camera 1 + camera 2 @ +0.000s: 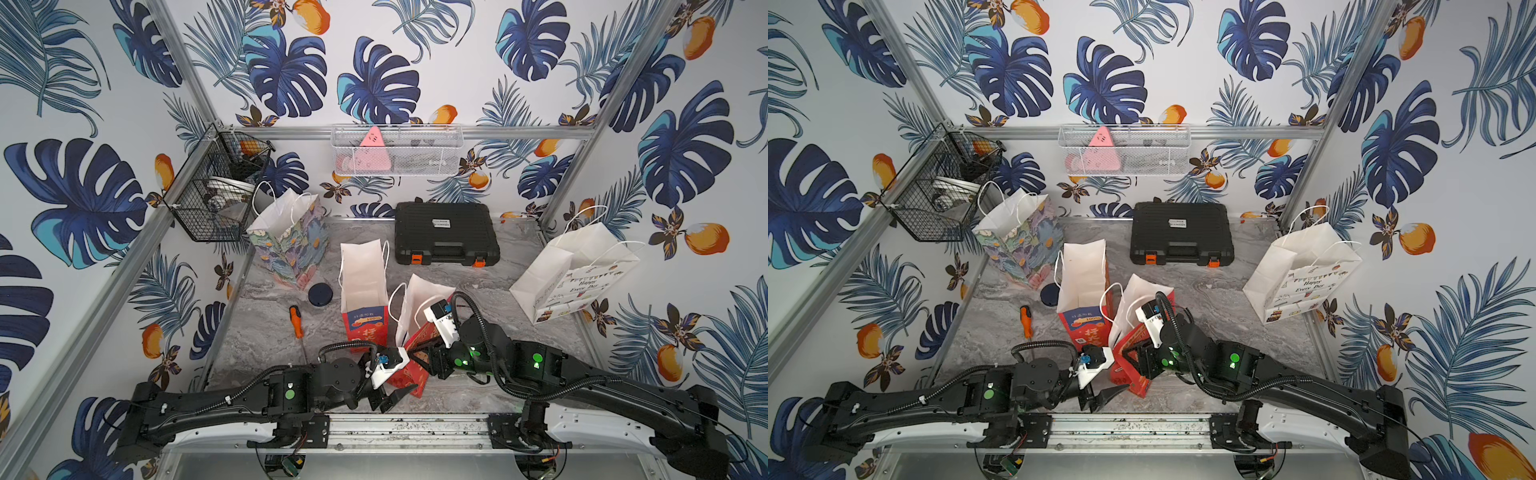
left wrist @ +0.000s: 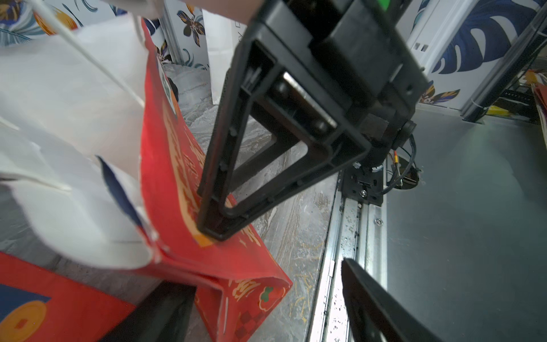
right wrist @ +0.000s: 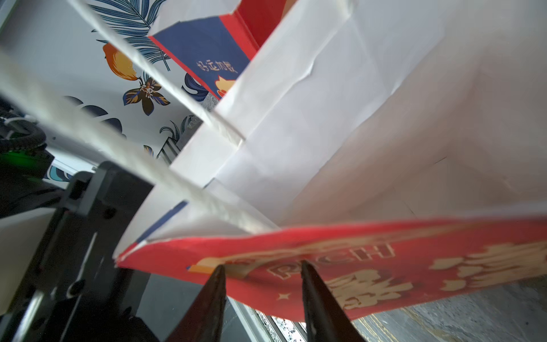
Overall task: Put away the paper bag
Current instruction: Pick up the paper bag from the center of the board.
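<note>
Lower centre, my left gripper (image 1: 398,397) stands open, straddling the red paper bag's (image 1: 417,345) bottom corner. My right gripper (image 3: 263,278) is part-open, tips against the bag's face.

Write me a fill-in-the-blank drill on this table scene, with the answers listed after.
1. The screwdriver on the table has an ___ handle.
2. The white mesh basket on the back wall holds a ___ triangular item.
3. The tilted bag against the right gripper is ___ on the outside.
4. The closed tool case at the back is ___.

Missing words: orange; pink; red; black.
</note>
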Motion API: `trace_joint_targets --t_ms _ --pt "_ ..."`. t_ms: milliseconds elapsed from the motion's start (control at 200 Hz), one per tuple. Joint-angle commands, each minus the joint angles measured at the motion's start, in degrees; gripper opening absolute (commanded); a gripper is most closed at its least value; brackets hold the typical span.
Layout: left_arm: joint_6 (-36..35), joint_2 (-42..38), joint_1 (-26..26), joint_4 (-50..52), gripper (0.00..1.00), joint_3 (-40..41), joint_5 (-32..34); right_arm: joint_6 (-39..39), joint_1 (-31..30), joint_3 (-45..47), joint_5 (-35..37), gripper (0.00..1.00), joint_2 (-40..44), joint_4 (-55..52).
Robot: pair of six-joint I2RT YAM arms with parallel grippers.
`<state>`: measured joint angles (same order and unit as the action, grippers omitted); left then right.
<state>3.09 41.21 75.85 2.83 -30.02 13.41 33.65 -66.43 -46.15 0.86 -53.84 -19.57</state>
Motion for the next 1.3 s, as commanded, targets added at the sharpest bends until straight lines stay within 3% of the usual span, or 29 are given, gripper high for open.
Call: trace_joint_targets --t_ms 0,165,701,826,922,1072,1297 --pt "-1.0 0.1 0.5 -5.6 0.67 0.4 5.9 0.5 -0.1 0.2 2.8 0.44 0.2 1.2" --pt "-0.8 0.5 0.6 -7.2 0.53 0.4 8.5 -0.1 -0.2 -0.3 3.3 0.44 -0.5 0.6" --pt "-2.8 2.1 0.6 -10.3 0.25 0.0 12.7 -0.6 -0.3 -0.7 3.8 0.44 -1.4 0.0" --pt "-3.3 2.5 0.6 -11.2 0.22 0.0 13.8 -0.7 -0.4 -1.0 3.9 0.44 -1.8 -0.3" --pt "-3.4 2.8 0.6 -11.2 0.14 -0.2 15.1 -0.9 -0.5 -1.5 4.0 0.44 -1.5 -1.2" --pt "-3.5 1.9 0.6 -10.8 0.00 0.1 16.6 -4.0 -0.5 -4.5 5.7 0.52 0.8 -8.2" --pt "-3.8 -2.3 0.5 -5.0 0.00 -0.3 14.7 -11.1 -0.5 -12.8 6.0 0.67 6.6 -27.0"
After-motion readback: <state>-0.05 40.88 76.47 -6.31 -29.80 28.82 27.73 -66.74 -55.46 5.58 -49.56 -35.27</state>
